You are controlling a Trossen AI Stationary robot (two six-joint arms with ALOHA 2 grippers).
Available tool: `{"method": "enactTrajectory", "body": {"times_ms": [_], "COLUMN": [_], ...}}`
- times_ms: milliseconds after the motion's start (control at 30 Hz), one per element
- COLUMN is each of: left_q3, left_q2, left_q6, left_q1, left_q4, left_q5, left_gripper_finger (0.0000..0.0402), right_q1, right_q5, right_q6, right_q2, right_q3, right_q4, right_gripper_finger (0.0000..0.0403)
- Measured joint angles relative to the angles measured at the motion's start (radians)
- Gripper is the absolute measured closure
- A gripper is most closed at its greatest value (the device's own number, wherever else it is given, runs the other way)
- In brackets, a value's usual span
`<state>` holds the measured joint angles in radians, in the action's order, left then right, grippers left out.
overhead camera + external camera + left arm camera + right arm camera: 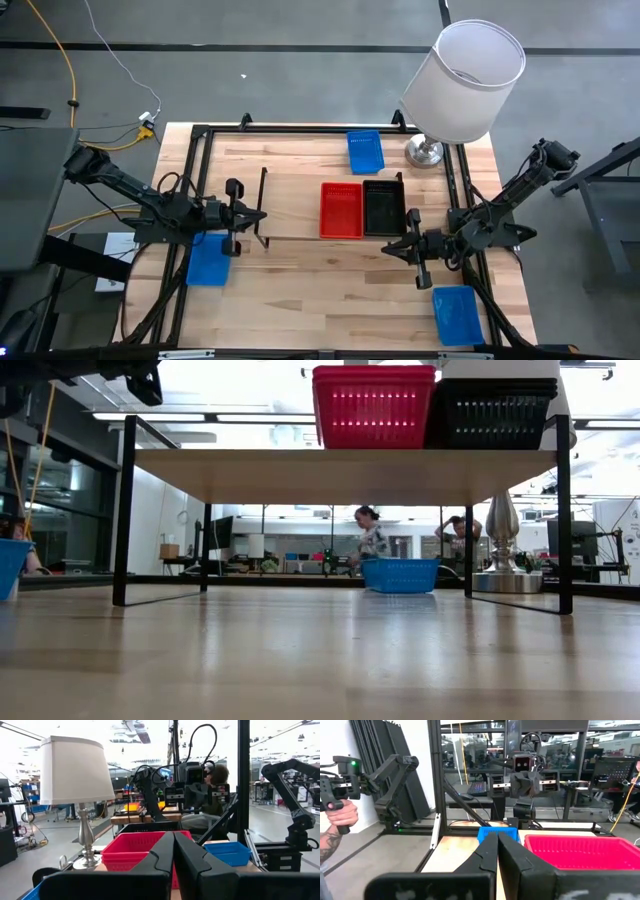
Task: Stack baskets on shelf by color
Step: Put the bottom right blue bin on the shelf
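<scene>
High view: red basket (341, 210) and black basket (384, 207) sit on the shelf (300, 190); three blue baskets (365, 151) lie around it on the table. Left gripper (258, 215) and right gripper (392, 247) flank the shelf, both closed and empty. Likely next: open and fetch a blue one.

Two baskets (362, 209) side by side on shelf (290, 190)
</scene>
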<state>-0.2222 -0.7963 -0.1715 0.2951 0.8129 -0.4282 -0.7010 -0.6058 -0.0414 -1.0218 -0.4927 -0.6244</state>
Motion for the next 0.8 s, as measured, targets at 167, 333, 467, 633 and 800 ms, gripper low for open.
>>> {"method": "enactTrajectory", "body": {"times_ms": [167,333,467,633,800], "left_q3": [0.0,0.0,0.0,0.0,0.0], "left_q2": [0.0,0.0,0.0,0.0,0.0], "left_q6": [-0.001,-0.023,-0.023,-0.015,-0.015], "left_q1": [0.0,0.0,0.0,0.0,0.0], "left_q4": [0.0,0.0,0.0,0.0,0.0], "left_q5": [0.0,-0.001,-0.001,-0.001,-0.001], "left_gripper_finger": [0.0398,0.0399,0.0399,0.0399,0.0399], "right_q1": [-0.033,-0.104,-0.148,-0.208,-0.291], "right_q5": [-0.025,-0.117,-0.029,0.169,0.308], "right_q6": [0.01,0.226,0.591,1.089,1.496], "right_q2": [-0.008,-0.093,-0.205,-0.357,-0.494], "right_q3": [-0.117,-0.365,-0.559,-0.706,-0.73], "right_q4": [0.241,0.69,1.054,1.32,1.353], "right_gripper_finger": [0.0403,0.0403,0.0403,0.0403,0.0403]}}
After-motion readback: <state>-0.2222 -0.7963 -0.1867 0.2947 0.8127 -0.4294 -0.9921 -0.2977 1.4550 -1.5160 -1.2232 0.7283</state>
